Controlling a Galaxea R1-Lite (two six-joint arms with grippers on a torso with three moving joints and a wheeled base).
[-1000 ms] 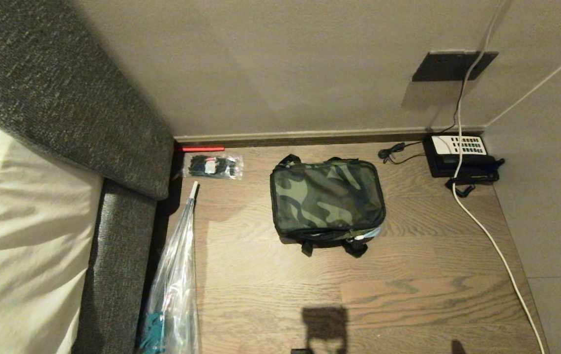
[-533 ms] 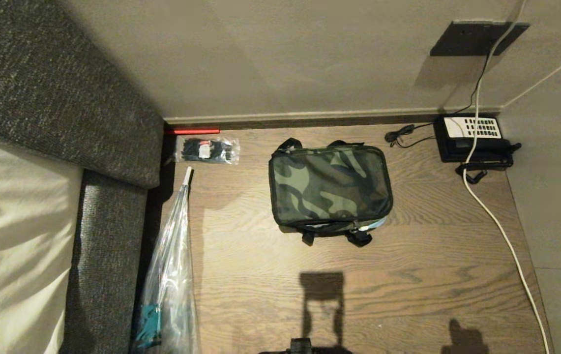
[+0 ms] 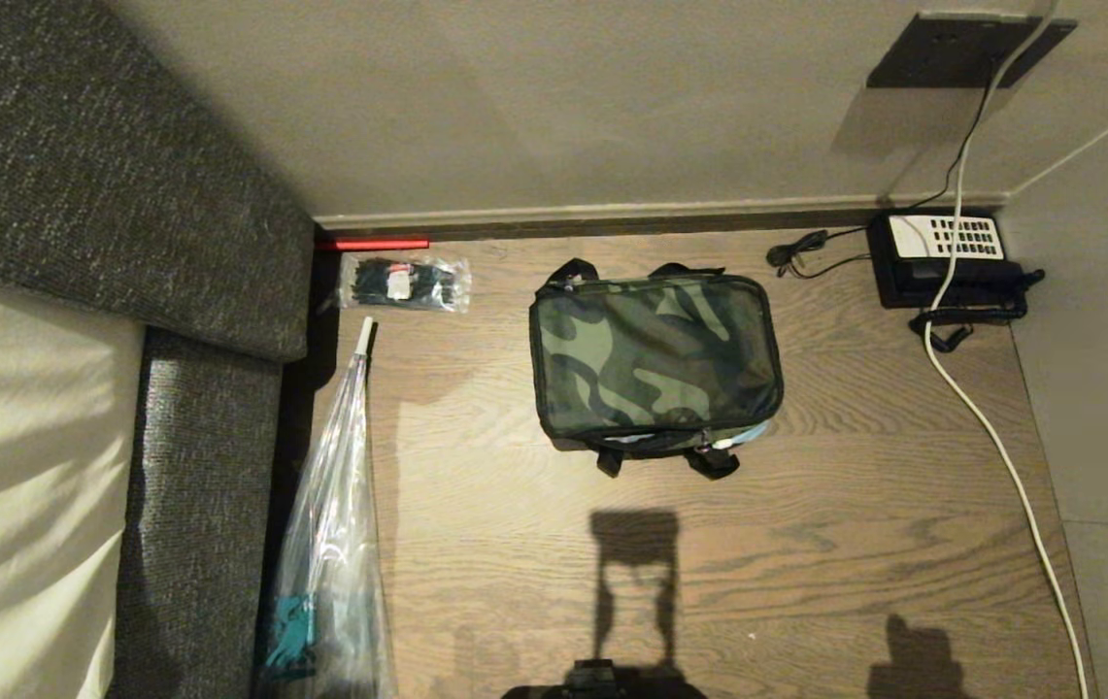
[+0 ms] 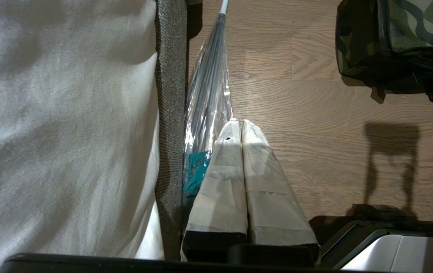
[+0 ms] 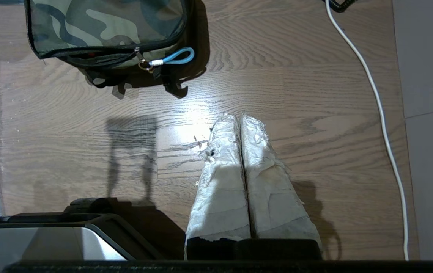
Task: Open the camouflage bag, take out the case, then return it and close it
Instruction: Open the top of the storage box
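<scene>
Bag (image 3: 655, 356) mid-floor (image 3: 534, 544), telephone (image 3: 947, 260) to its right, umbrella (image 3: 330, 544) to its left

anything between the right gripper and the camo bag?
Nothing but bare wood floor with a shadow on it, per the right wrist view. The right gripper, shut, hangs short of the bag, whose blue zipper pull faces it.

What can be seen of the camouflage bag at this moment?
The camouflage bag is a boxy soft bag with a green-and-dark camouflage top, black edging and black straps. It lies flat on the wooden floor, lid up, zipped only partly shut. Its light blue zipper pull hangs at the near edge; two strap ends stick out there and handle loops show at the far edge. Neither claw touches it, and nothing rests on it.
</scene>
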